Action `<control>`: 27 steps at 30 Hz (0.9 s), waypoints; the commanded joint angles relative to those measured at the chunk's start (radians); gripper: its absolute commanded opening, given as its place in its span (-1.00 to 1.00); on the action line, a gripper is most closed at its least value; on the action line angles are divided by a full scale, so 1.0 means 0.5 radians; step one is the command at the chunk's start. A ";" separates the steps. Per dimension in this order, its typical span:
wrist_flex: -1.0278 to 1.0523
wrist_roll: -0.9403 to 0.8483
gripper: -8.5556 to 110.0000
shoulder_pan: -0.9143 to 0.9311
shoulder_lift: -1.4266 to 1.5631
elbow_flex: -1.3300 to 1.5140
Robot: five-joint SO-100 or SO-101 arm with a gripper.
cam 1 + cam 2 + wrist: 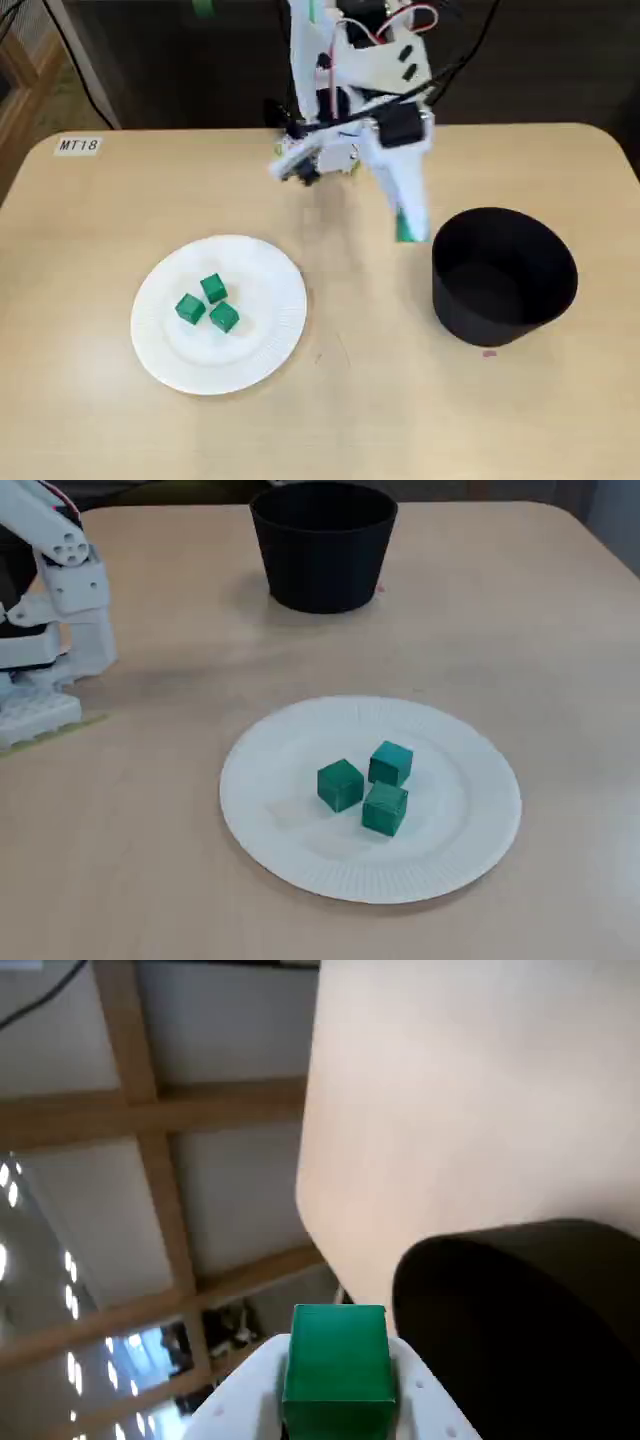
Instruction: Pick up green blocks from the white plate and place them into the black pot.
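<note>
Pale wooden table (350, 420) holds a white plate (460, 850) with three green cubes (340, 784) clustered mid-plate. Blur smears the gripper (405, 225) in a fixed view. The wrist view shows its jaws clamping a matte, sharp-edged green block (338, 1365) just beside the black pot (505, 275).

Pale wood-tone table (90, 420), rounded corners, carries a white paper plate (265, 335) left of centre in a fixed view, a black pot (505, 290) well apart to its right, an "MT18" label (78, 145) near the far-left corner, and the arm's white base (35, 715).
</note>
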 commanded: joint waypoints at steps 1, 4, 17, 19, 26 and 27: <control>-0.181 -0.046 -0.90 -0.141 -0.107 -0.009; -0.319 -0.080 -0.90 -0.184 -0.298 -0.018; -0.368 -0.135 -0.86 -0.270 -0.681 -0.077; -0.353 -0.156 -0.72 -0.276 -0.678 -0.064; -0.304 -0.209 -0.53 -0.261 -0.638 -0.080; -0.288 -0.215 -0.53 -0.255 -0.629 -0.080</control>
